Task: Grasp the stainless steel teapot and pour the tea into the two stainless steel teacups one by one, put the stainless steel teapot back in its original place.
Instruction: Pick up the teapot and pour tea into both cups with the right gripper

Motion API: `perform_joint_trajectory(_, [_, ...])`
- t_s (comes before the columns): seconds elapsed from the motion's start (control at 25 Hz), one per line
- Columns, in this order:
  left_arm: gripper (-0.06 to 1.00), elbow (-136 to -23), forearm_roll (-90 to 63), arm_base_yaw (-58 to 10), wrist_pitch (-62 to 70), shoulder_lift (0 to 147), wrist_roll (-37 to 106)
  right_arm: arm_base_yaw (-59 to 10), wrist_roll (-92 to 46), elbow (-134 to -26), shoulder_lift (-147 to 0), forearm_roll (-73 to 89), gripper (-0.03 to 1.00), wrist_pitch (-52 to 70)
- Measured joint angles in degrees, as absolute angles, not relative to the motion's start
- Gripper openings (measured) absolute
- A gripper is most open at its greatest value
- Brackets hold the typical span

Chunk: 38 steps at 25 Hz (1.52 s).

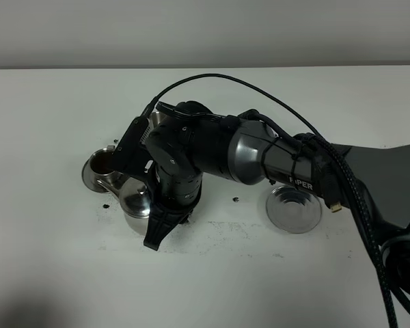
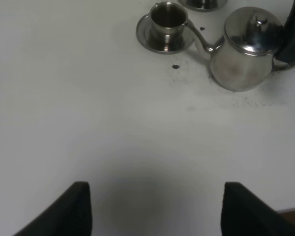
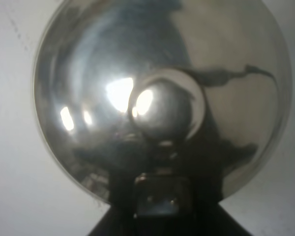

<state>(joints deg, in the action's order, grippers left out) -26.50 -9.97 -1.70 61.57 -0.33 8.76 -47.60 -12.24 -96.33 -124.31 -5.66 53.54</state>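
Left wrist view: our right claw [image 2: 292, 46] is seemingly pinching the teapot [image 2: 246, 49] by its handle [image 2: 286, 65], left claw [image 2: 155, 187] hanging spread; we are likely needing to lift and tilt over the cup [image 2: 167, 19].

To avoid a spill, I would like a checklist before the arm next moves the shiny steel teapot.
1. Rounded stainless steel teapot upright: ok.
2. Its knobbed lid seated: ok.
3. Right gripper shut firmly on the loop handle: ok.
4. Small steel teacup upright on its saucer, near the spout: ok.
5. Flat round steel tray bare for the return: ok.
6. Left gripper open, apart from the teapot: ok.
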Motion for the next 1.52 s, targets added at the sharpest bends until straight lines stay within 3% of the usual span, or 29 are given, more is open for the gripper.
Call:
perform_joint_trajectory(0.32, [0.55, -26.5, -9.97, -1.7, 61.57, -0.33, 8.76, -44.06, -20.22, -106.08, -124.45, -10.78, 0.19, 60.6])
perform_joint_trajectory(0.8, [0.55, -26.5, -9.97, -1.7, 61.57, -0.33, 8.76, -32.85, -48.99, -118.77, -130.84, -15.94, 0.19, 60.16])
perform_joint_trajectory(1.16, [0.55, -26.5, -9.97, -1.7, 61.57, -0.33, 8.76, -31.9, -59.05, -131.49, -139.0, -19.99, 0.19, 59.43])
perform_joint_trajectory(1.52, [0.55, -26.5, -9.97, -1.7, 61.57, -0.33, 8.76, -31.9, -64.78, -131.85, -141.01, -25.31, 0.19, 58.35])
